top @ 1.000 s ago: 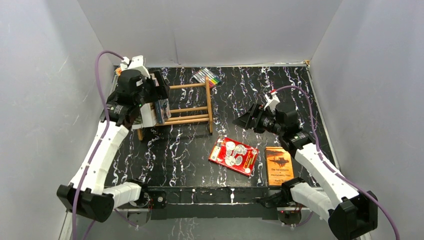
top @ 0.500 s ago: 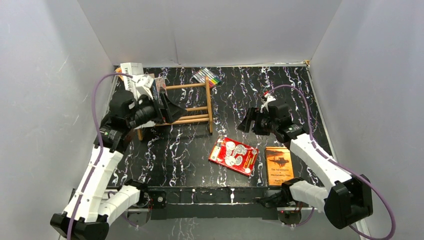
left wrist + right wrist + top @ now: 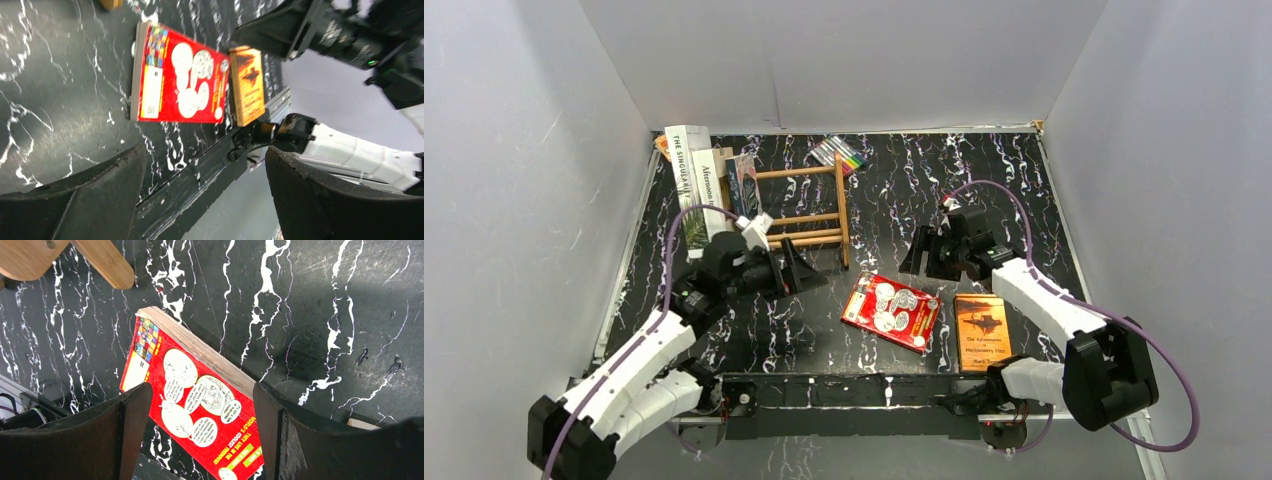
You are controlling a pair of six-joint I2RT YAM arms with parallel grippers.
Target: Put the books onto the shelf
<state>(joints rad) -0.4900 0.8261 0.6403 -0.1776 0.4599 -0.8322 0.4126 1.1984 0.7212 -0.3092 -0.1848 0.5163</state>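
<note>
Three books (image 3: 709, 190) stand in the shelf (image 3: 809, 205). You have the red book (image 3: 891, 311) and orange book (image 3: 981, 332) left, flat by the near edge of the table (image 3: 1004, 180). Left end effector (image 3: 799, 272) and right end effector (image 3: 921, 255) gape apart, empty.

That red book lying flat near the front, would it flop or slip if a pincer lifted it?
The red book shows a thick page edge, so it would probably bend only slightly. Its cover looks glossy, so it may slip. Lying flat on the table, it likely slides when pushed rather than tipping.
</note>
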